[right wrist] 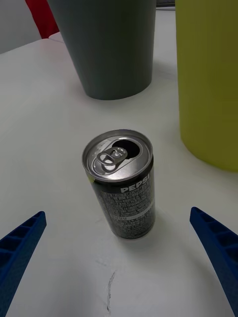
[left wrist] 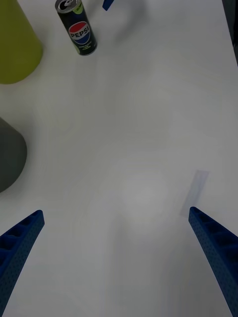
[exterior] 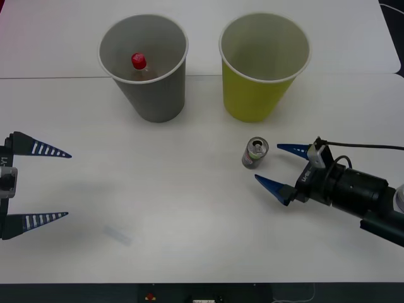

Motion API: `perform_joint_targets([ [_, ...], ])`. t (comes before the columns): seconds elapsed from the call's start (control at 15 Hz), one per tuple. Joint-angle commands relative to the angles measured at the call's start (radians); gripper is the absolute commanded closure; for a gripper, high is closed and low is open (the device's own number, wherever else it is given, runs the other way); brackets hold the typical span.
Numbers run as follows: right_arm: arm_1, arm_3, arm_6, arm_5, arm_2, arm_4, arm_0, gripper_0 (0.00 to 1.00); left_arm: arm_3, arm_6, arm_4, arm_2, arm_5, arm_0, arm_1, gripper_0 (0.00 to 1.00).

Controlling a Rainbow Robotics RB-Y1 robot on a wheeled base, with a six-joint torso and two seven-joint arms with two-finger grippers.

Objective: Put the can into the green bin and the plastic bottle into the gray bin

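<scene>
Front view: right pincer (exterior: 273, 165) spread wide, flanking upright can (exterior: 255, 153) for grasp, near green bin (exterior: 262, 76). Bottle (exterior: 140, 65) sat inside gray bin (exterior: 151, 88). Left pincer (exterior: 47, 184) spread, idle over tabletop (exterior: 177, 208).

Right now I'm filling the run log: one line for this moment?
bottle in gray bin | can upright on table, untouched | right hand open beside can | left hand open, idle

Between my blue ribbed fingers (right wrist: 20, 247) stands the black can (right wrist: 123, 185), silver-topped, white lettering. Beyond them: yellow-green bin (right wrist: 210, 79), gray bin (right wrist: 111, 47), red bottle cap (exterior: 139, 60), white worktop (exterior: 189, 208).
</scene>
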Motion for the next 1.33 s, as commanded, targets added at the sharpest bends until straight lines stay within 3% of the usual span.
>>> perform_joint_targets([
  [0.07,0.055,0.083,0.025,0.000,0.009,0.011,-0.065,0.00,0.000,0.000,0.000,0.000,0.000,0.000,0.000,0.00],
  [0.47,0.132,0.198,0.050,0.009,0.021,0.053,-0.159,0.00,0.000,0.000,0.000,0.000,0.000,0.000,0.000,0.00],
  [0.67,0.137,0.206,0.061,0.012,0.032,0.053,-0.171,0.00,0.000,0.000,0.000,0.000,0.000,0.000,0.000,0.00],
  [0.73,0.137,0.206,0.061,0.014,0.033,0.054,-0.172,0.16,0.000,0.000,0.000,0.000,0.000,0.000,0.000,0.00],
  [0.8,0.135,0.206,0.061,0.014,0.033,0.053,-0.172,0.69,0.000,0.000,0.000,0.000,0.000,0.000,0.000,0.00],
  [0.87,0.137,0.206,0.061,0.014,0.035,0.053,-0.172,0.97,0.000,0.000,0.000,0.000,0.000,0.000,0.000,0.00],
  [1.33,0.137,0.206,0.064,0.012,0.036,0.054,-0.172,1.00,0.000,0.000,0.000,0.000,0.000,0.000,0.000,0.00],
])
